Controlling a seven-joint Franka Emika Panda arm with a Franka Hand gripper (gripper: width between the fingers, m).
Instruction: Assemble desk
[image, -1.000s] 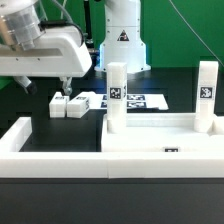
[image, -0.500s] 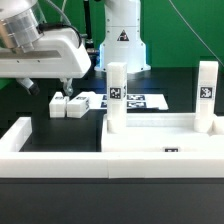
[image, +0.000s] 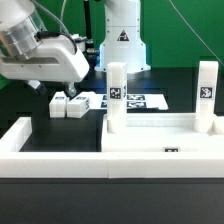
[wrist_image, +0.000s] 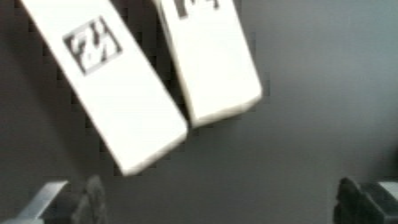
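Observation:
The white desk tabletop lies at the exterior view's right, against the low border wall. Two white tagged legs stand upright on it, one at its left corner and one at its right. Two loose white legs lie side by side on the dark table, left of the tabletop. My gripper hangs just above them, open and empty. In the wrist view both lying legs show their tags, beyond the open gripper, whose dark fingertips sit at the frame corners.
The long low white border wall runs along the front and turns back at the exterior view's left. The marker board lies flat behind the loose legs. The robot base stands at the back.
The arm's wrist has turned and shifted a little sideways over the two loose legs. The legs and the tabletop have not moved.

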